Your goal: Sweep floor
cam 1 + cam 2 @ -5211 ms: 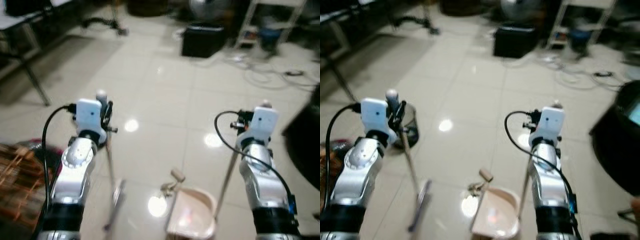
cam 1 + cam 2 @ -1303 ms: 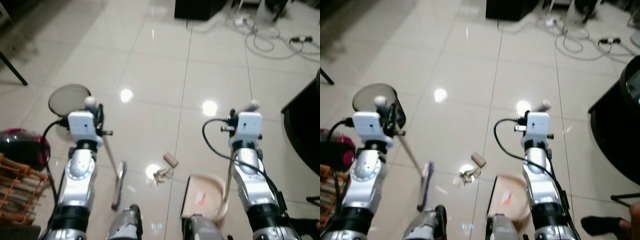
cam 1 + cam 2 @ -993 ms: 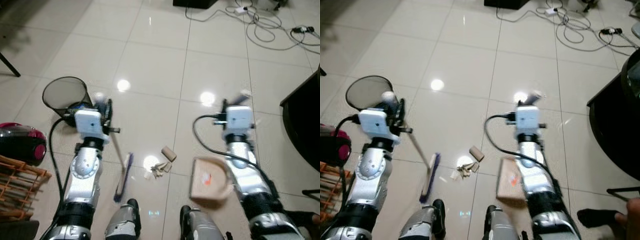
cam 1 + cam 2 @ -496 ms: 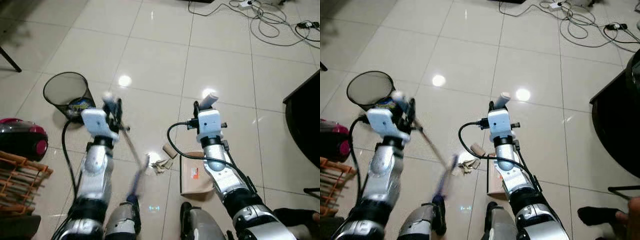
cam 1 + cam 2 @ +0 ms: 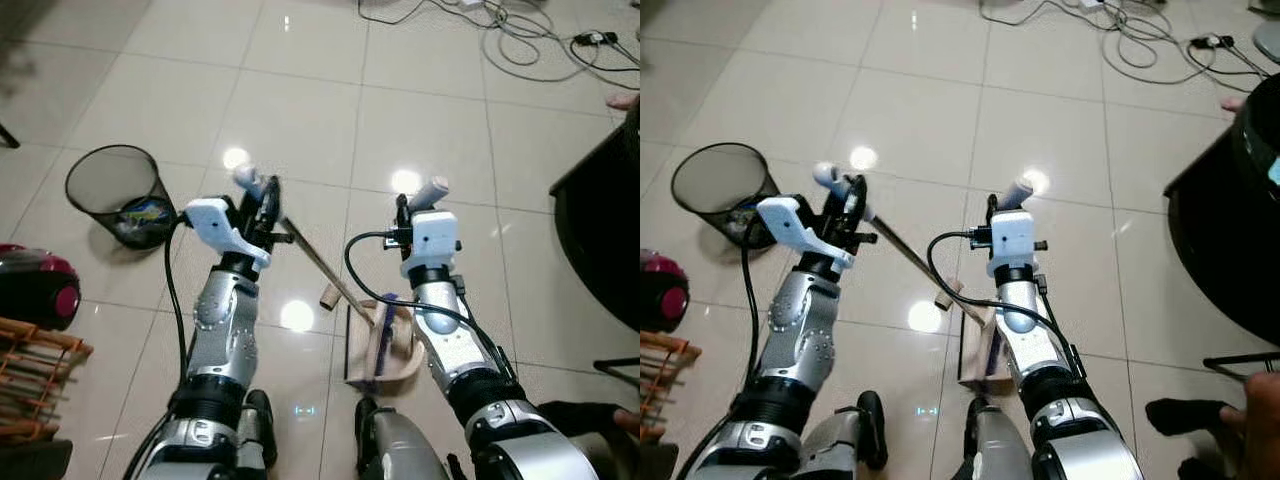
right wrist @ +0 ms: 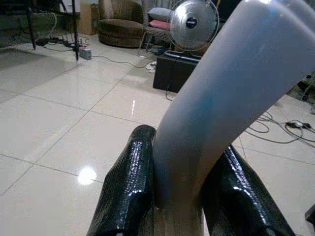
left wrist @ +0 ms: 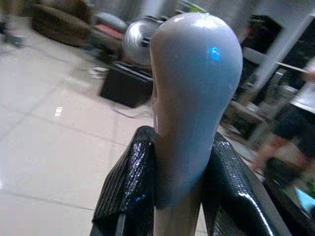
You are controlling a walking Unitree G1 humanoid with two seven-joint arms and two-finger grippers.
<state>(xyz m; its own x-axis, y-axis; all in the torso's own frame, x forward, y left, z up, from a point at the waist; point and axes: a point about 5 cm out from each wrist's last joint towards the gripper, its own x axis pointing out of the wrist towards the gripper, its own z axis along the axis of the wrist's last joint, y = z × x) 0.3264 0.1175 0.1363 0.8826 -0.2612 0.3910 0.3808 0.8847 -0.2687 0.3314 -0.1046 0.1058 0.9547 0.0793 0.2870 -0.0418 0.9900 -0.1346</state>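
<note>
- Nearest, at the robot's feet, the beige dustpan [image 5: 385, 345] lies on the tiled floor [image 5: 300, 120], with the broom head [image 5: 381, 330] resting in or on it (the purple bristles are just visible at its middle).
- The broom handle [image 5: 320, 265] slants up and to the left from the dustpan, passing over a small cardboard roll [image 5: 329, 295] that lies on the floor just left of the pan.
- The left end effector [image 5: 262, 200] is clenched around the top of the broom handle; in the left wrist view both black fingers [image 7: 129, 182] press against the grey rounded knob [image 7: 194, 88] from either side.
- The right end effector [image 5: 408, 208] is likewise clenched, grasping the dustpan handle [image 5: 428, 192]; in the right wrist view the pale tube [image 6: 231, 93] sits squeezed between the two fingers [image 6: 130, 184] and leans to one side.
- To the left, near the picture's edge, sit a wicker rack [image 5: 35, 385] and a dark red vacuum cleaner [image 5: 35, 285].
- Farther off on the left stands a black mesh wastebasket [image 5: 115, 190], upright, with some coloured rubbish inside.
- On the right a dark piece of furniture [image 5: 600, 230] fills the edge, and a person's shoe [image 5: 1175, 415] and hand [image 5: 1255, 395] show at the near right corner.
- At the far end, cables [image 5: 520, 25] lie looped across the tiles (a bare foot [image 5: 622, 101] pokes in just beyond the dark furniture).
</note>
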